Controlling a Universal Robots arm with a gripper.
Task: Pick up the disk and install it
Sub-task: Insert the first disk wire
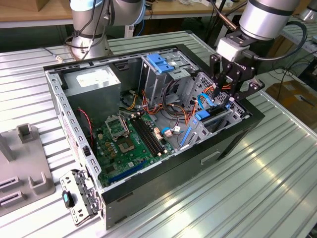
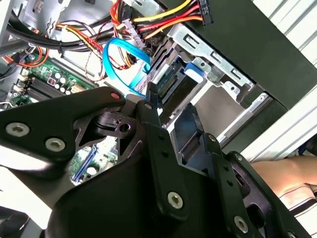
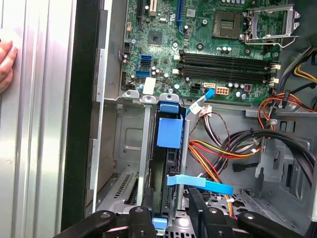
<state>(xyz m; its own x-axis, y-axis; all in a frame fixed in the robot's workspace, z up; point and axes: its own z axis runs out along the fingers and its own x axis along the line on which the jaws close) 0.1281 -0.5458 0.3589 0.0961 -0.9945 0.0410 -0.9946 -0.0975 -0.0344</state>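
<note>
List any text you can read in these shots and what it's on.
Nothing reads clearly enough to quote.
On the white label of the large grey metal box: print too small.
On the green motherboard: white markings too small.
On the body of the black gripper: pale lettering, blurred.
On the black disk in its bright blue frame: no print visible.

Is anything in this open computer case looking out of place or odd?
Nothing looks damaged. One oddity: a person's hand rests on the table beside the case while the gripper works at the disk in its bay.
</note>
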